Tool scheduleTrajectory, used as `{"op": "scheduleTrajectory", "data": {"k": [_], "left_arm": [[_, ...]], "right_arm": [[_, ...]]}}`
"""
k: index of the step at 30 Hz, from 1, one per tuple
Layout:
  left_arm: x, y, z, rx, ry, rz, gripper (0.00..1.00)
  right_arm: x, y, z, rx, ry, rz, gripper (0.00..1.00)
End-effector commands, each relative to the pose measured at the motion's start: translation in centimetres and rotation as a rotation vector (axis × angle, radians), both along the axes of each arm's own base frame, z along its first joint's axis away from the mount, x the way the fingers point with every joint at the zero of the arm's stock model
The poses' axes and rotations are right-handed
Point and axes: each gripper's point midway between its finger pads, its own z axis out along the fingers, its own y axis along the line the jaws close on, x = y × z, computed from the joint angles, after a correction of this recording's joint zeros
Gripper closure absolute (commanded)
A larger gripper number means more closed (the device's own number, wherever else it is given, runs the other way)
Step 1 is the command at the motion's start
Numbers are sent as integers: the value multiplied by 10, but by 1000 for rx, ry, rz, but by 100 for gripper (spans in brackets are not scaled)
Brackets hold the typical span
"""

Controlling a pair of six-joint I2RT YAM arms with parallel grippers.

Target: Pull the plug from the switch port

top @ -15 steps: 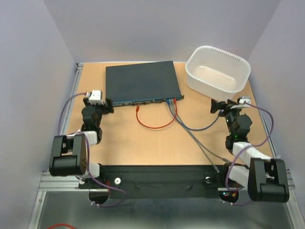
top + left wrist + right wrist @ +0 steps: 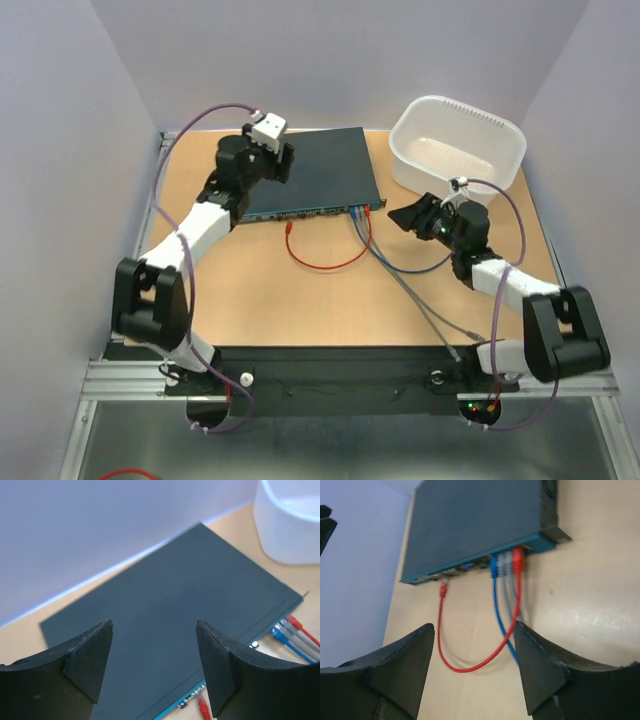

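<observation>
The dark blue-grey switch [image 2: 300, 170] lies flat at the back of the table, its port row facing me. Red, grey and blue plugs [image 2: 360, 212] sit side by side in ports at the row's right end. In the right wrist view they read blue [image 2: 494, 566], grey [image 2: 506, 562], red [image 2: 518, 557]. The red cable loops back and its other plug [image 2: 442, 589] lies loose on the table just in front of the ports. My left gripper [image 2: 282, 165] hovers open over the switch's top [image 2: 175, 610]. My right gripper [image 2: 400, 213] is open and empty, just right of the plugs.
A white plastic tub [image 2: 458, 148] stands at the back right, close behind my right gripper; it also shows in the left wrist view [image 2: 295, 525]. A grey cable [image 2: 425, 315] runs from the ports to the near edge. A blue cable [image 2: 420, 270] curves under my right arm.
My left arm has swung from the table's left side up and over the switch. My right arm has moved left toward the switch's front right corner. The plugs and cables have not moved.
</observation>
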Motion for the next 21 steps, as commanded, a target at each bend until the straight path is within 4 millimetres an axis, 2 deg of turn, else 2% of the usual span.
{"op": "scheduleTrajectory", "data": {"k": [1, 2, 3, 4, 5, 6, 7, 8, 9, 10, 11, 12, 17, 18, 20, 21], "left_arm": [[32, -7, -46, 99, 165, 37, 24], [38, -13, -47, 95, 174, 32, 25], [46, -19, -64, 93, 216, 32, 25], [55, -24, -54, 86, 194, 28, 25], [59, -28, -56, 86, 194, 27, 25], [63, -35, -65, 99, 206, 19, 25], [66, -37, -66, 103, 205, 18, 25], [71, -41, -61, 100, 191, 14, 25], [78, -45, -67, 103, 196, 9, 25], [79, -45, -74, 107, 209, 8, 25], [85, -46, -73, 108, 204, 19, 25], [89, -47, -86, 116, 226, 20, 25], [97, -53, -108, 109, 266, 9, 25], [100, -54, -114, 106, 274, 7, 25], [104, -57, -120, 102, 281, 7, 25], [106, -58, -131, 103, 301, 11, 25]], "right_arm": [[25, 20, -25, 112, 160, -6, 31], [30, 24, -34, 118, 188, -1, 32], [39, 27, -33, 129, 187, 2, 33], [45, 29, -50, 131, 221, 0, 33], [49, 31, -55, 138, 229, -1, 33], [58, 36, -46, 154, 202, 21, 33], [63, 39, -50, 163, 213, 36, 34], [64, 48, -65, 182, 262, 81, 35], [73, 53, -63, 198, 260, 102, 38], [77, 56, -68, 206, 275, 111, 39], [78, 57, -75, 216, 295, 113, 41], [80, 57, -86, 223, 320, 105, 41], [90, 61, -94, 227, 313, 115, 40], [92, 60, -105, 223, 330, 108, 41], [97, 59, -112, 226, 344, 94, 42], [100, 61, -113, 233, 344, 101, 43]]}}
